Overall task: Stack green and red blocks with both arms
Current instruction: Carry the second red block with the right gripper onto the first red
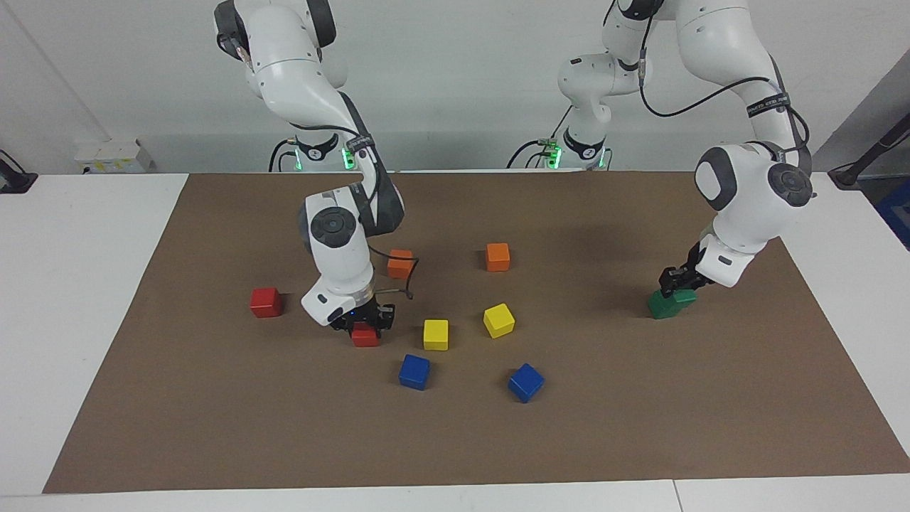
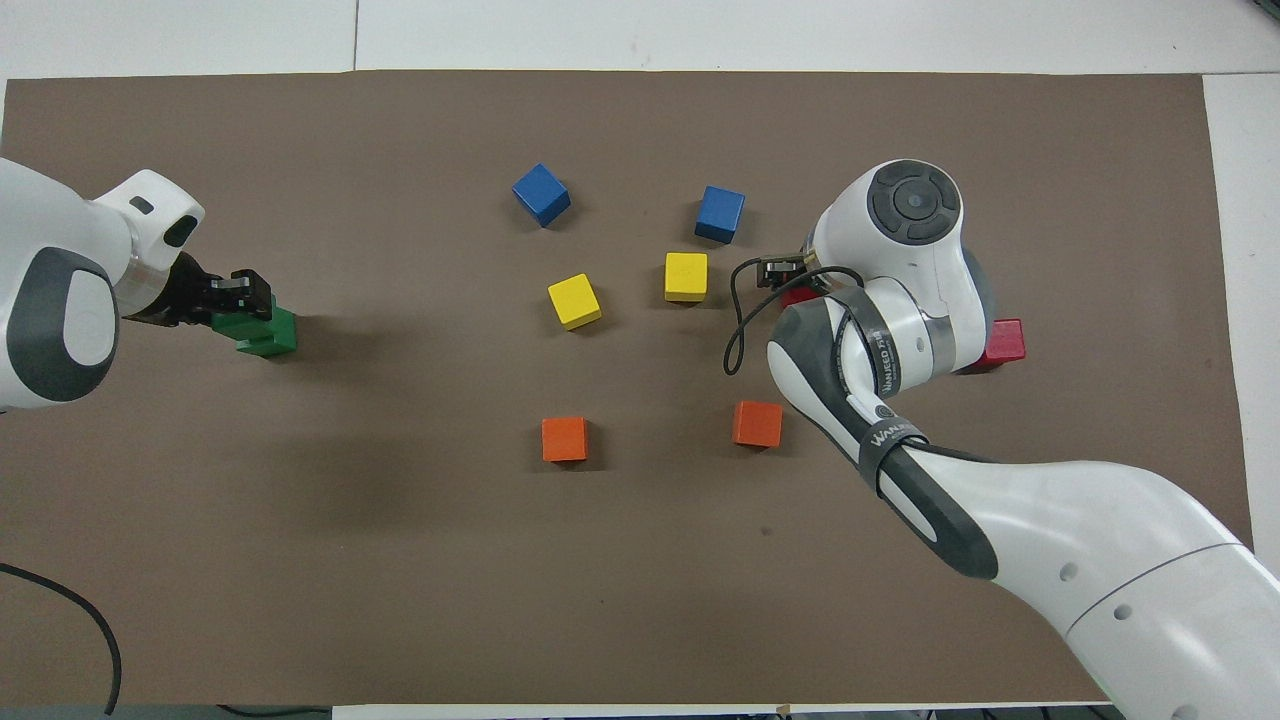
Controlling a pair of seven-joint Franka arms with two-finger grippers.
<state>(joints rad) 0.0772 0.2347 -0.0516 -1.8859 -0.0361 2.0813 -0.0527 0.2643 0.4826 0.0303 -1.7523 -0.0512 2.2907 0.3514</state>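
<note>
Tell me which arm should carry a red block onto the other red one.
Right. The right gripper is already down on a red block, with the other red block nearby. The left gripper is busy at the green blocks, at the left arm's end.

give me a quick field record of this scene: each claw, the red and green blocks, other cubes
left claw: down on the green blocks, two together, upper one offset
right claw: down on a red block beside a yellow cube
other red block: alone, toward the right arm's end
other cubes: two orange, two yellow, two blue, all single
</note>
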